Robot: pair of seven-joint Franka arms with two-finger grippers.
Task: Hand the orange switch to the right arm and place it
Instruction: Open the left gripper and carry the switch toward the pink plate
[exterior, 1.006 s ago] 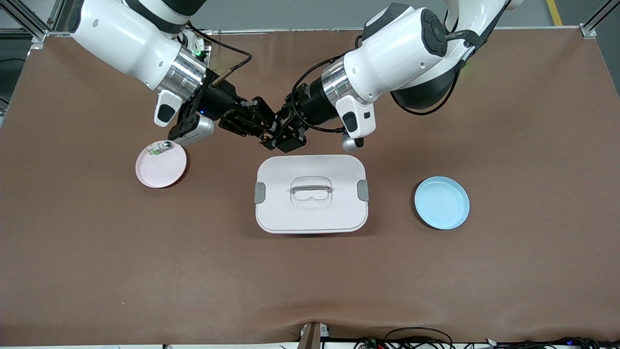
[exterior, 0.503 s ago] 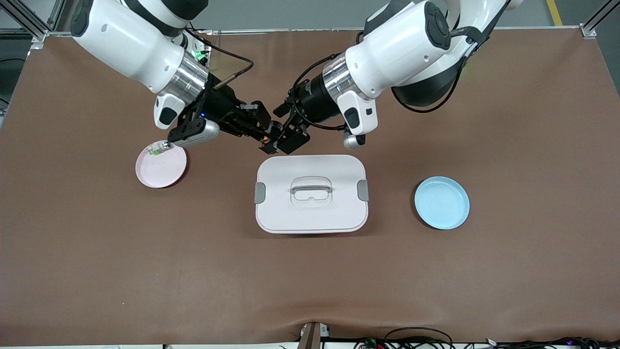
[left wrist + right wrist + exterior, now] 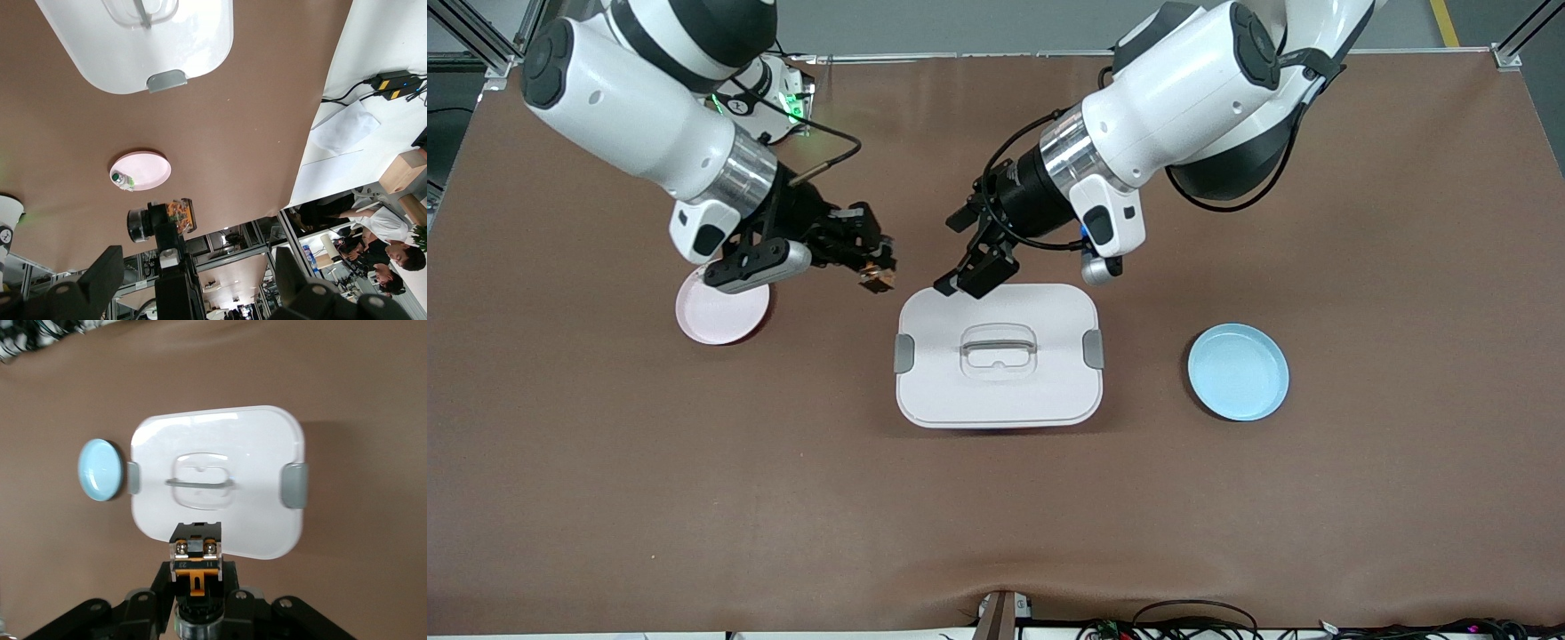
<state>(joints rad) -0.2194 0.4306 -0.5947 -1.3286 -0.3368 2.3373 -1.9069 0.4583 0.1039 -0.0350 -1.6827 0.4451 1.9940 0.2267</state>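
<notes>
The orange switch (image 3: 879, 278) is a small black block with an orange-tan part, and my right gripper (image 3: 869, 264) is shut on it above the bare table, between the pink plate (image 3: 720, 318) and the white lidded box (image 3: 998, 391). In the right wrist view the orange switch (image 3: 195, 555) sticks out of the right gripper (image 3: 195, 572), silver screws showing. My left gripper (image 3: 965, 253) hangs open and holds nothing, over the box's corner nearest the right arm. In the left wrist view the left gripper (image 3: 197, 287) is spread wide, the orange switch (image 3: 180, 213) beyond it.
A small whitish-green and silver part (image 3: 122, 180) lies on the pink plate (image 3: 150, 168). A blue plate (image 3: 1238, 372) sits toward the left arm's end of the table. The white box has a recessed handle (image 3: 998, 345) and grey side clips.
The left gripper has opened and let go of the switch. The arms have drawn apart: the right gripper carried the switch toward the pink plate, and the left gripper backed away over the box.
</notes>
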